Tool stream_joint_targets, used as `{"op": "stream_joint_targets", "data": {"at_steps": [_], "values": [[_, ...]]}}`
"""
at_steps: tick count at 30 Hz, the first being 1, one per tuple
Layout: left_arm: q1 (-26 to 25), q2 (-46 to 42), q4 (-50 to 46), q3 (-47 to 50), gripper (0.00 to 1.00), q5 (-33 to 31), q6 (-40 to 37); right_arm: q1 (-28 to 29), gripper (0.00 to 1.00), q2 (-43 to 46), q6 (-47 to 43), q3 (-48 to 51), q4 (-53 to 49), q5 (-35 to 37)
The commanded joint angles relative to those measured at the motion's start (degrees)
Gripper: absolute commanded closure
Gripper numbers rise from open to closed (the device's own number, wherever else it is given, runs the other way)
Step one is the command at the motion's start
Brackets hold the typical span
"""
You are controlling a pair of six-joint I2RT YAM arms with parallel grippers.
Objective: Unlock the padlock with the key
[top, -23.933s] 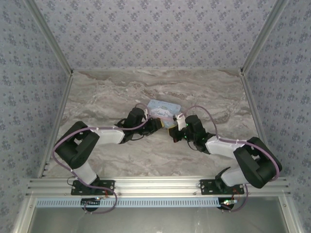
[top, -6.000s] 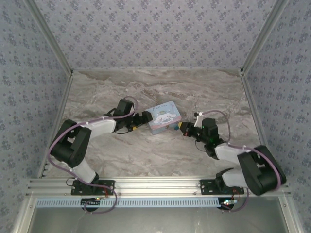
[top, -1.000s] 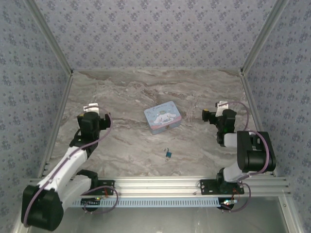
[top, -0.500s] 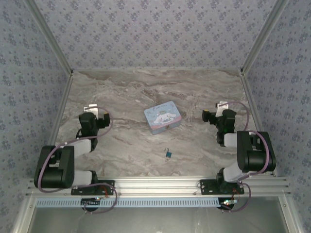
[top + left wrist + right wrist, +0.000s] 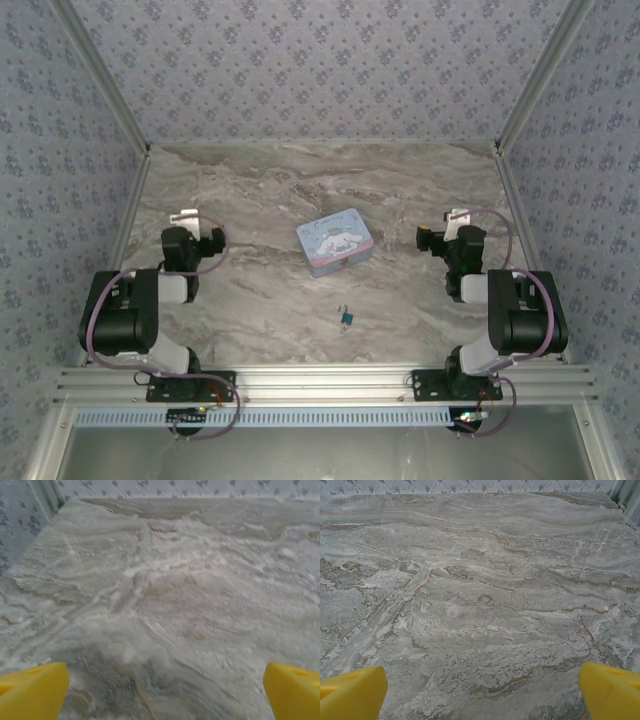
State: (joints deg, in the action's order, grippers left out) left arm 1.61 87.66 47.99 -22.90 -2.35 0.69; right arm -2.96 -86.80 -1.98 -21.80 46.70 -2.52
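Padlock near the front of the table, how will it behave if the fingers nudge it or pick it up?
The padlock looks tiny beside the tin box, so it is probably light and fiddly to pinch. Lying loose on the smooth marble-look table, it would likely slide rather than roll when nudged.
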Motion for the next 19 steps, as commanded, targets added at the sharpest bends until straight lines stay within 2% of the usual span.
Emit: {"op": "stream_joint_targets", "data": {"at_steps": [1, 19], "values": [[0.1, 0.2, -1.3, -0.7, 0.01, 1.3, 1.2, 0.4, 0.0, -0.3, 0.6, -0.6, -0.4, 1.2], [0.0, 0.2, -1.4, -0.7, 0.01, 1.1, 1.0, 0.7, 0.0, -0.3, 0.4, -0.7, -0.5, 1.7]]}}
